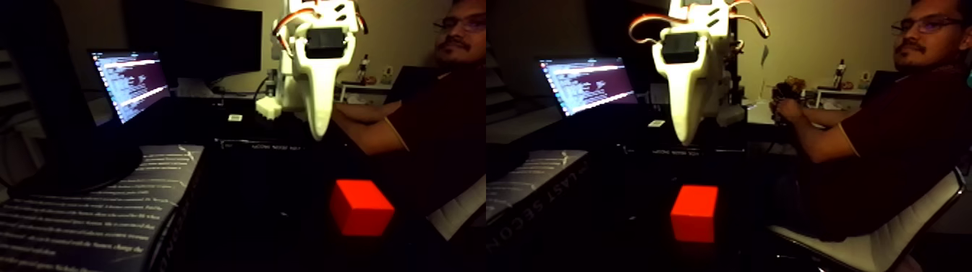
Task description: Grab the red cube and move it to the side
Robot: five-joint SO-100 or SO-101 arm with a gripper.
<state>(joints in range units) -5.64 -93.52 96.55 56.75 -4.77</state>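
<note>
Dark table: red cube, perhaps a book.

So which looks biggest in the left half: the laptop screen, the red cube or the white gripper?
1. Gripper, though it sits nearer the camera than the screen.
2. Laptop screen.
3. Red cube, not far behind the screen.

- The room is dim; the dark worktop is almost black in both halves of the fixed view.
- An open laptop glows with lines of text at the left, its screen tilted back.
- A large dark monitor stands behind the laptop, switched off or black.
- A pale beige wall closes the back, lit warmly.
- A printed book or box with white lettering lies at the left front of the worktop.
- A white shelf or side table with small items stands by the wall.
- A person in a dark red shirt sits at the right on a white-edged chair.
</note>
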